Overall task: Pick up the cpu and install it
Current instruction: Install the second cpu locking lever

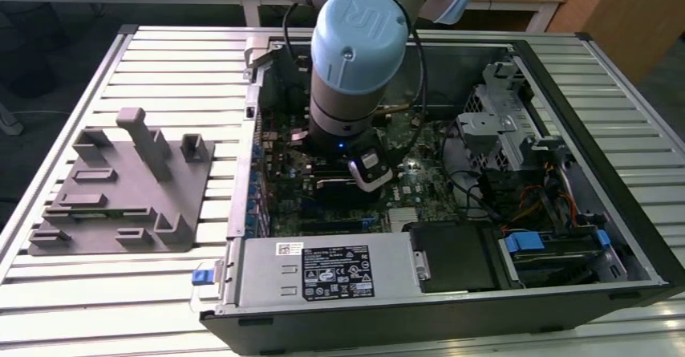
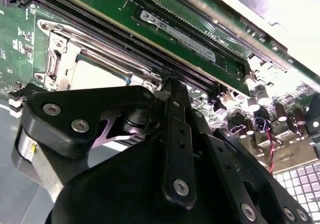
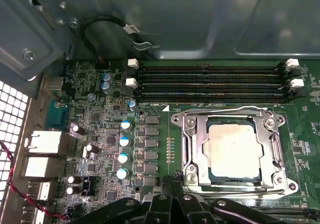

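An open case [image 1: 450,293] lies on the table [image 1: 96,293], and a fixture [image 1: 118,196] stands on the table at the exterior view's left of the case. The arm [image 1: 354,68] reaches down into the case over the motherboard [image 1: 418,144], and the power supply [image 1: 321,273] sits in the case's near side. In the first wrist view the cpu [image 3: 234,150] lies inside the socket frame [image 3: 192,154] on the motherboard, with the memory slots [image 3: 210,81] beside the frame and the gripper [image 3: 172,204] near the frame's edge.
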Motion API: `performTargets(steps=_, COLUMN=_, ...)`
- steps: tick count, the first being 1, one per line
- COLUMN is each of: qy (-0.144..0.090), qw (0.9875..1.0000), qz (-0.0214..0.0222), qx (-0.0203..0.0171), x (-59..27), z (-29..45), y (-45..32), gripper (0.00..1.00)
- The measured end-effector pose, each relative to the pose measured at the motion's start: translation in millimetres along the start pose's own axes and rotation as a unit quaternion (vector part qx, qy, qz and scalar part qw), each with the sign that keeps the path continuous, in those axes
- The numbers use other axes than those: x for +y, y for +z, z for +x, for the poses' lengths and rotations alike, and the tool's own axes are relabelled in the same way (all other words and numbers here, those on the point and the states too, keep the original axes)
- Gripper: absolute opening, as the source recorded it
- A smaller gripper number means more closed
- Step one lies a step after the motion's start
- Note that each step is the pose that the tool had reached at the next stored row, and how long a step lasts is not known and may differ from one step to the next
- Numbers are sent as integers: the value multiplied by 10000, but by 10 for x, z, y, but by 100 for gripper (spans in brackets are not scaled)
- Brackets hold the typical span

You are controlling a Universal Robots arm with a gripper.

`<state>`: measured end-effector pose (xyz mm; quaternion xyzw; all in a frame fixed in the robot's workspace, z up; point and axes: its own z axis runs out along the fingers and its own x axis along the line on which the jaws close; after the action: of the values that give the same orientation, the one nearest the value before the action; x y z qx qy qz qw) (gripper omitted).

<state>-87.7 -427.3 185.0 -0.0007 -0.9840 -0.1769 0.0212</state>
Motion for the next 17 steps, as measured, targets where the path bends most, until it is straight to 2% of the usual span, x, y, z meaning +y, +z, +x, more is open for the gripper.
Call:
performTargets(steps=5, qy=1, qw=10000, qz=0, qx=-2, x=19, z=1, y=-42, gripper=11)
performTargets(steps=10, qy=19, qw=10000, qz=35, qx=-7, x=62, z=7, y=-144, gripper=11)
performTargets(steps=11, qy=26, qw=10000, qz=57, qx=-10, x=71, z=8, y=-162, gripper=11)
performTargets(steps=13, qy=46, qw=9999, qz=127, qx=-17, x=84, z=8, y=-188, gripper=11)
performTargets(steps=14, qy=60, qw=9998, qz=172, qx=-22, x=89, z=8, y=-197, gripper=11)
performTargets(steps=17, qy=115, qw=9993, qz=350, qx=-41, x=102, z=7, y=-216, gripper=11)
